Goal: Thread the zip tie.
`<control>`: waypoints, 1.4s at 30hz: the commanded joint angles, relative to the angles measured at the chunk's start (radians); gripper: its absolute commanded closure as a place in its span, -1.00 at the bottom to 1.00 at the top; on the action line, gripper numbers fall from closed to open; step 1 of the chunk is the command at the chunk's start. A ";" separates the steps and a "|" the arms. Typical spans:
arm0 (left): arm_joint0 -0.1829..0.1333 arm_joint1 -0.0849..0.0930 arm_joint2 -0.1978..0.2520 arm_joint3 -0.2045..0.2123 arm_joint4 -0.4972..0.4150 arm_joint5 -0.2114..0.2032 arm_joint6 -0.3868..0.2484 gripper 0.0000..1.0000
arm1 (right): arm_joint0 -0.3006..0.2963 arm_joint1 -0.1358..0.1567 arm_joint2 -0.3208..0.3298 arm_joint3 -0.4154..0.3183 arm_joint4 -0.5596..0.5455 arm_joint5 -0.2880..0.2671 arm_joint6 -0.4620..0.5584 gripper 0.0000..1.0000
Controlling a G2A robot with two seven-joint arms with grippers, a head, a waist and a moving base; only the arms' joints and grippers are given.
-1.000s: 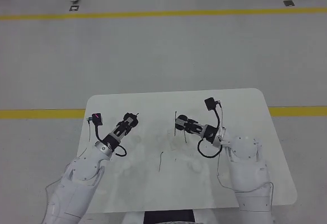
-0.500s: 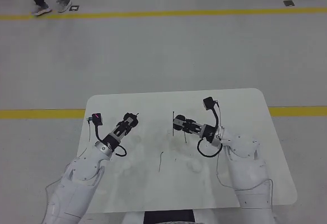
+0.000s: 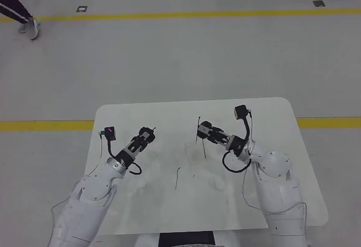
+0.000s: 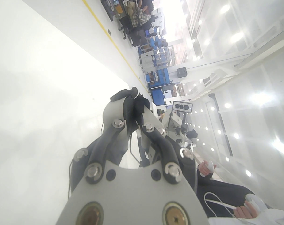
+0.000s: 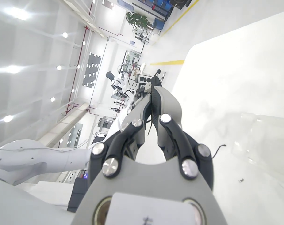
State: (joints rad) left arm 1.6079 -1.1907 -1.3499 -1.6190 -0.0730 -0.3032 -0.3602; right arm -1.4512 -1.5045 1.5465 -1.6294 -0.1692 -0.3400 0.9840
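White surface [image 3: 267, 117], rounded at the corners, carrying the items listed below; positions are given by clock face in the top view.

1. Left hand [image 3: 148, 131] [image 4: 134, 100]. It is found at 10 o'clock from the centre of the surface and is pointed toward 1 o'clock. The black padded fingers [image 4: 129, 108] are seen pressed together. Whether anything is pinched between them cannot be told.

2. Loose zip tie [image 3: 177, 177] [image 5: 217, 151]. This thin black strap is laid flat on the surface, at 5 o'clock from the left hand and 7 o'clock from the right hand. It is well apart from both and is touched by neither. It is run roughly from 12 to 6 o'clock.

3. Held zip tie [image 3: 199, 121] [image 5: 151, 118]. This thin black strap is clamped in the right hand, with one end projected past the fingers toward 12 o'clock. A thin dark line is seen toward 6 o'clock of the hand. Whether that is strap or shadow cannot be told.

4. Right hand [image 3: 200, 129] [image 5: 153, 87]. It is found at 12 o'clock from the centre of the surface and is pointed toward 10 o'clock. The fingers are drawn narrow and closed on the held zip tie.

5. Small dark fragment [image 5: 241, 179], laid on the surface near the loose zip tie. Its kind cannot be told.
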 commanded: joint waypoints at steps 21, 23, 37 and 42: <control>0.031 0.013 0.033 -0.086 -0.062 0.177 -0.119 1.00 | 0.013 0.084 -0.166 -0.033 -0.085 0.000 -0.221 1.00; 0.031 0.013 0.033 -0.086 -0.062 0.177 -0.119 1.00 | 0.013 0.084 -0.166 -0.033 -0.085 0.000 -0.221 1.00; 0.037 0.018 0.040 -0.097 -0.136 0.223 -0.157 1.00 | 0.005 0.094 -0.240 -0.061 -0.237 0.000 -0.405 1.00; 0.043 0.023 0.031 -0.110 -0.154 0.234 -0.167 1.00 | 0.011 0.109 -0.295 -0.056 -0.330 0.000 -0.495 1.00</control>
State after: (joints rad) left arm 1.6500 -1.1685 -1.3172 -1.7270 -0.2229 -0.0712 -0.5247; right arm -1.4424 -1.3989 1.2642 -1.6892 -0.4804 -0.3400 0.5083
